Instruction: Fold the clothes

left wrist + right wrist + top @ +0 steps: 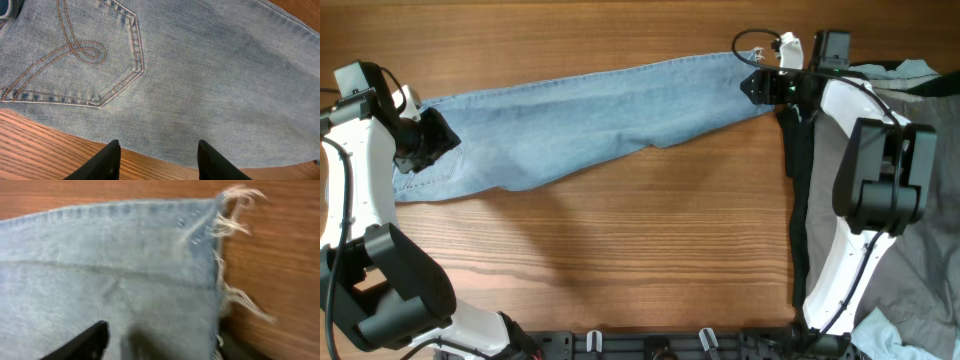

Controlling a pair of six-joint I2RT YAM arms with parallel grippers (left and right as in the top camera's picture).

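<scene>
The wooden table (620,270) carried the jeans (590,120) stretched out flat at full length, running from under the left gripper (160,161) all the way to under the right gripper (165,347). The legs seemed to lie one upon the other (the overhead view did not settle that). By my judgement no crosswise fold had yet been made, and bringing hem to waist and squaring the bundle was all left to do. The left gripper hung over the waist end with its fingers (111,161) moderately apart and nothing between them. The denim's lower edge lay just ahead of their tips and the stitched back pocket (75,60) further ahead, to the left. The right gripper's fingers (92,341) stood apart astride the hem corner, cloth lying flat between them and not pinched, with the frayed threads (235,295) just ahead of the right-hand finger.
</scene>
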